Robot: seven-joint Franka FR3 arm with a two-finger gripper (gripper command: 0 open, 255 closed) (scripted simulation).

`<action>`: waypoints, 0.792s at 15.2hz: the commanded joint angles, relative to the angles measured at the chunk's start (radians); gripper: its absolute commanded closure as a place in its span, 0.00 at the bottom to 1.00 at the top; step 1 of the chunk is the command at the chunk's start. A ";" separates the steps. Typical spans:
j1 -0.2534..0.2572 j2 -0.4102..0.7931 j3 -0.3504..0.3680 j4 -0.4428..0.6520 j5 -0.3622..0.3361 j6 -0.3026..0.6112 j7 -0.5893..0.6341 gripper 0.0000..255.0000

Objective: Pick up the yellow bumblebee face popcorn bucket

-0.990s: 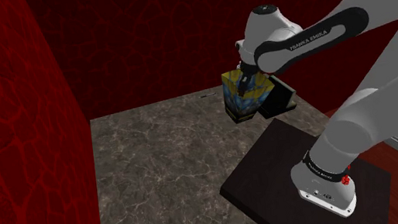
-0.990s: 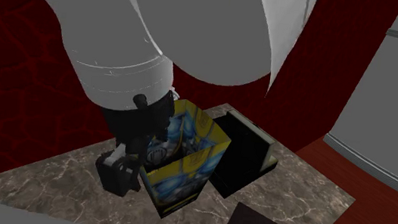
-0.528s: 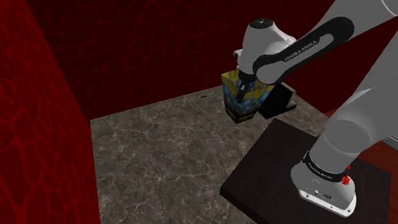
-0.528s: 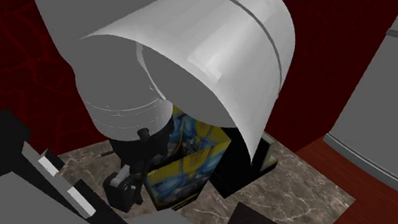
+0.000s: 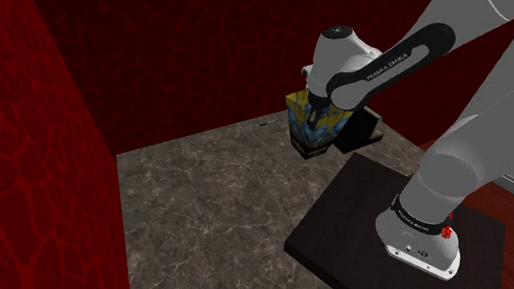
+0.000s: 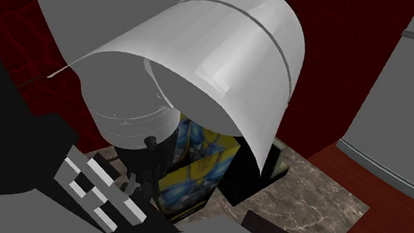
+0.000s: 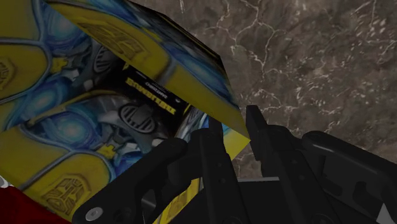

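The bucket [image 5: 311,127] stood at the bench's [image 5: 203,216] far edge, just beside a black box [image 5: 364,127], apparently not yet lifted. The hand [image 7: 230,127] straddled one wall of the bucket, one finger inside and one outside, and appeared pinched shut on it. Over the last second the arm had dipped and turned at the wrist, then barely moved in the final half second, while the bucket kept its place. That suggested the grasp had just been made and only the lift remained.
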 commanded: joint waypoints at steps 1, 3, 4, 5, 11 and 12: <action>0.000 0.001 0.000 0.000 0.000 0.001 0.000 1.00; 0.001 -0.001 0.001 -0.002 0.000 0.000 0.002 1.00; 0.005 -0.015 -0.001 0.002 0.007 -0.017 -0.006 1.00; 0.009 -0.028 -0.003 0.007 0.014 -0.035 -0.012 1.00; 0.027 -0.100 -0.011 0.042 0.047 -0.140 -0.047 1.00; 0.030 -0.111 -0.012 0.048 0.052 -0.157 -0.052 1.00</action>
